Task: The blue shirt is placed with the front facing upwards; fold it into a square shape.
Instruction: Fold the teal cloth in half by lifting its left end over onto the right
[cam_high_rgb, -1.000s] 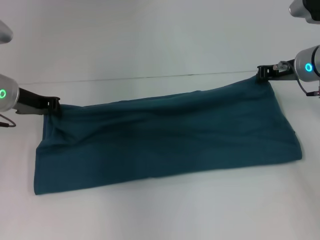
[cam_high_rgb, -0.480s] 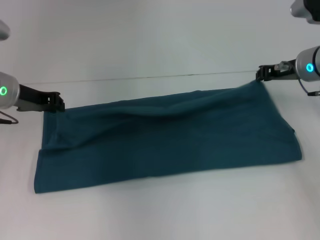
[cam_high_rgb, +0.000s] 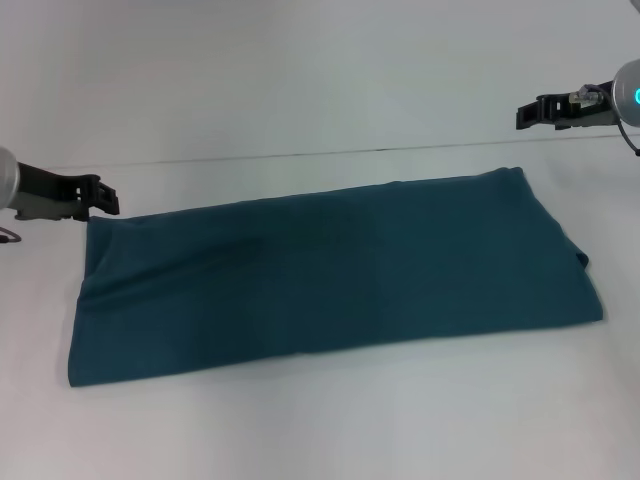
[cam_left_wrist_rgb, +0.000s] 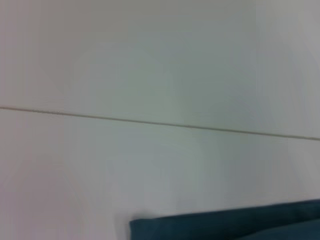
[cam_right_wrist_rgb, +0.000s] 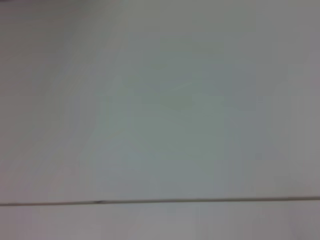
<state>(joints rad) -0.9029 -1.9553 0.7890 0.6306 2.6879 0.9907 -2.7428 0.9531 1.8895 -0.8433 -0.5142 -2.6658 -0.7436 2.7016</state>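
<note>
The blue shirt (cam_high_rgb: 330, 270) lies flat on the white table as a long folded band, plain side up, with no lettering showing. My left gripper (cam_high_rgb: 103, 196) hovers open just off the shirt's far left corner, holding nothing. Up at the far right, my right gripper (cam_high_rgb: 529, 112) is open and raised well clear of the shirt's far right corner. In the left wrist view only a corner of the blue shirt (cam_left_wrist_rgb: 225, 226) shows. The right wrist view shows no shirt.
The white table (cam_high_rgb: 320, 420) spreads all round the shirt. A thin dark seam (cam_high_rgb: 300, 155) runs across it behind the shirt; the same seam (cam_left_wrist_rgb: 150, 122) crosses the left wrist view, and the seam (cam_right_wrist_rgb: 150, 201) also crosses the right wrist view.
Both grippers have let go of the shirt's far corners and drawn back, the right one lifting up and away. The far edge has dropped and the shirt now lies flat.
</note>
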